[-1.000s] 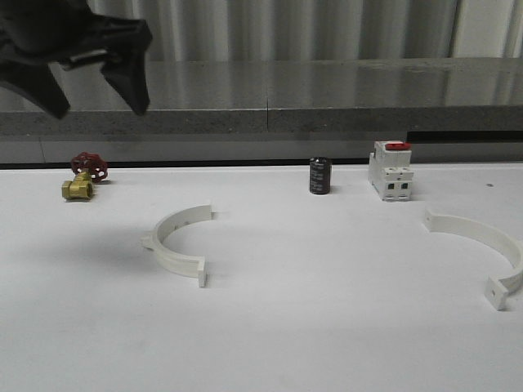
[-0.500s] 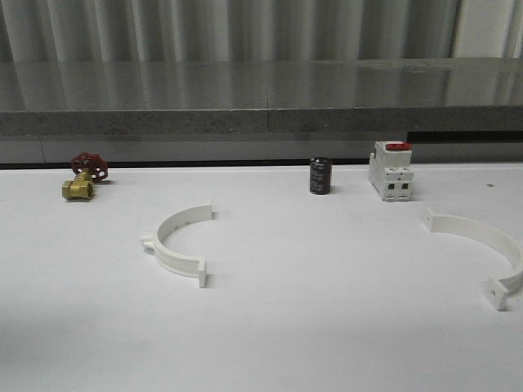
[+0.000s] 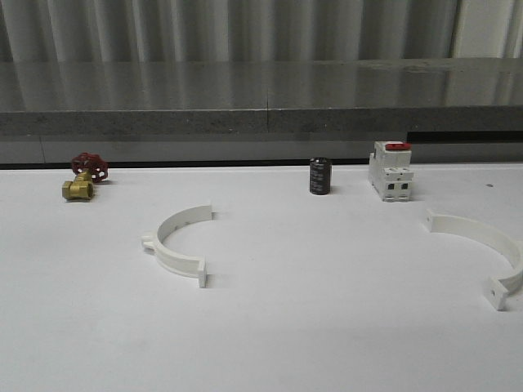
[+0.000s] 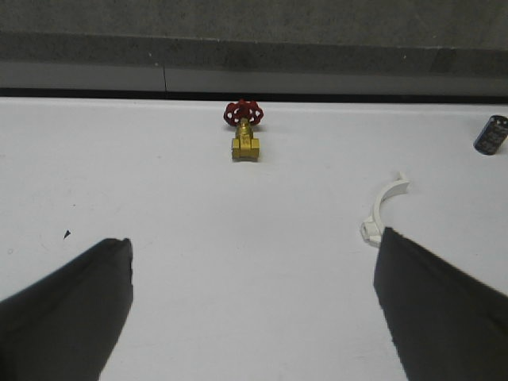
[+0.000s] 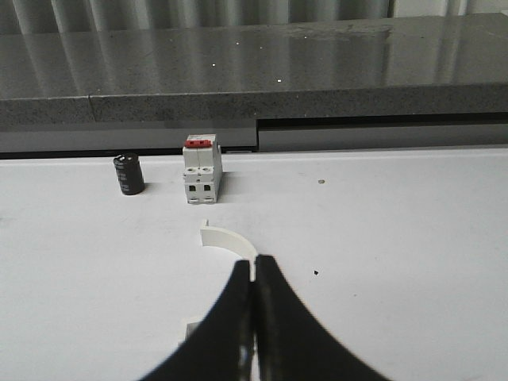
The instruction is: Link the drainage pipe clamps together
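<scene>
**Clamp halves lie apart on worktop; L hand spread, R hand pinched shut**

Front view: two white clamp halves rest flat on the white worktop (image 3: pixel 270 343), well apart. Left clamp half (image 3: pixel 177 243) sits left of centre, its open side facing right and slightly toward the front. Right clamp half (image 3: pixel 485 250) lies near the right edge, w/ its open side facing left and toward the front. Neither touches the other or anything else.

Back row, left to right: brass valve (image 3: pixel 82 178) w/ red handwheel, black cylinder (image 3: pixel 319 175), white switch (image 3: pixel 391 171) w/ red top. Cylinder & switch stand near each other, not touching.

Left wrist view: left hand (image 4: pixel 254 305) is released, fingers (image 4: pixel 71 305) wide apart, nothing between them; valve ahead, left clamp half off to one side.

Right wrist view: right hand (image 5: pixel 255 305) is clenched, fingertips pressed together, empty; it hangs short of the right clamp half, not touching it.
</scene>
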Controlling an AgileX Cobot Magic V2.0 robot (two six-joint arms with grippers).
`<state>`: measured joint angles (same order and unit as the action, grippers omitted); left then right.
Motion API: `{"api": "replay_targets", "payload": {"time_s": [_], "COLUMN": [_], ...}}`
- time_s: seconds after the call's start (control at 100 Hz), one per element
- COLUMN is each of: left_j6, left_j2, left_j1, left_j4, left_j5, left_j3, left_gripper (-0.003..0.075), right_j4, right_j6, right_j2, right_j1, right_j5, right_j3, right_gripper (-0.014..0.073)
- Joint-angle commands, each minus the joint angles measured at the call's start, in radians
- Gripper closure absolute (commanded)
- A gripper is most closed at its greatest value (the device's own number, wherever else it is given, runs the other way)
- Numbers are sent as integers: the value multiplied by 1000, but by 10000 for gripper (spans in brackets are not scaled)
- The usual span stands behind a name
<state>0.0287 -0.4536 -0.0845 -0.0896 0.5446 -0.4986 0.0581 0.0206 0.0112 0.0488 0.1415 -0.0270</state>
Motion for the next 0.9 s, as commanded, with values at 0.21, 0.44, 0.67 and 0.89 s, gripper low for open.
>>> {"api": "replay_targets", "payload": {"time_s": [0.21,0.44,0.67,0.89], "left_j6": [-1,-1,-1,-1], "left_j2": [201,220,220,220], "left_j1": [1,1,1,1], "left_j4": [-15,-15,-15,-15], "left_j5": [-31,-30,-28,-28], "left_j3": [45,48,48,48], "left_gripper": [424,741,741,741], "right_j4": [-4,-4,-4,0], "right_j6": [-6,-6,-6,-4], "right_j2": [18,18,-12,-222], "right_j1": [1,1,1,1], "right_j5": [-82,-136,-109,102], "right_j3": [16,17,115,345], "right_gripper": [662,662,662,662]}}
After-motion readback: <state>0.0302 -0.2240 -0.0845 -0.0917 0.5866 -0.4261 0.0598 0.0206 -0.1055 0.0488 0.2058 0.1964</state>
